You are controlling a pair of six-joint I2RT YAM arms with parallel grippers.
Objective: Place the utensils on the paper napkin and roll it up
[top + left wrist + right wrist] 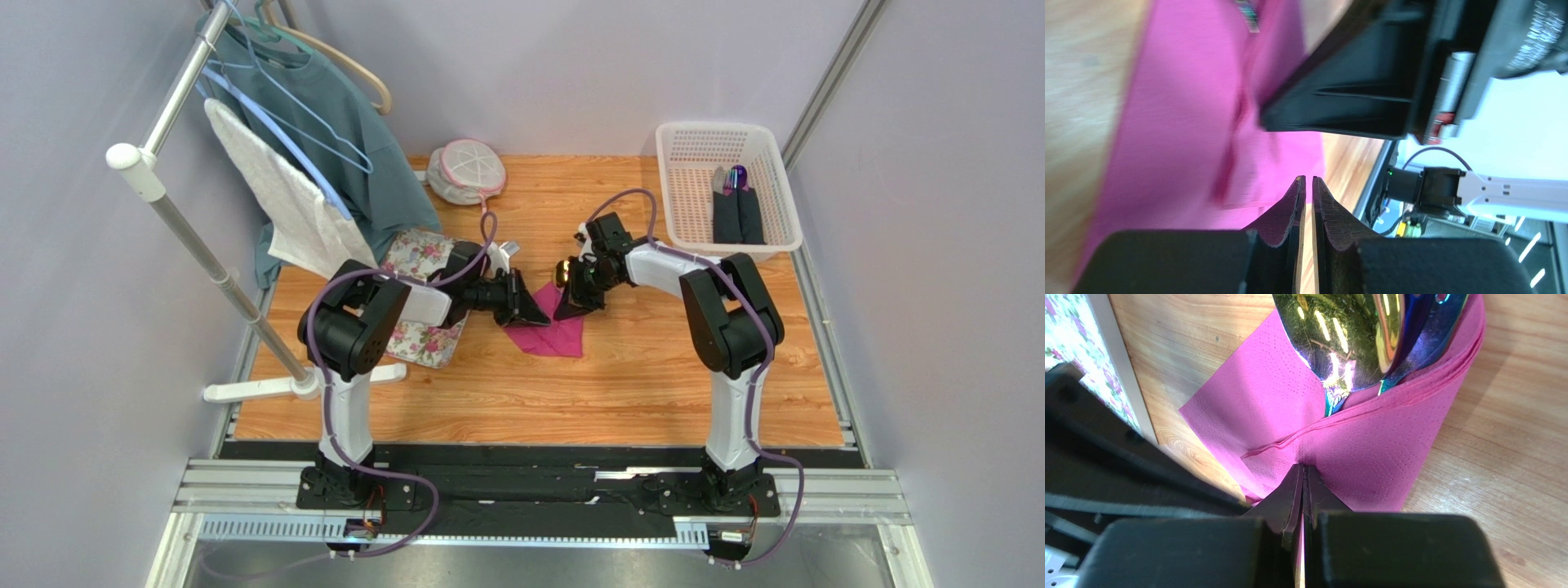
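The right claw (1303,473) pinches the one pink paper napkin (1376,447) folded around two shiny utensils (1346,337), while the left claw (1308,182) is a little spread and empty.

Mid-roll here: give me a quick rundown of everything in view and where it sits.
paper napkin: one, magenta, partly folded, table centre
utensils: count unclear, shiny gold, inside the napkin's fold
floral cloth: one, white-pink print, under left arm
basket: one, white, far right, holding dark purple-tipped items
rack: one, white, left, carrying teal shirt and white towel
mesh pouch: one, white-pink, far edge
table: one, wood
left fingers: black, slightly apart, empty, beside napkin
right fingers: black, shut on napkin
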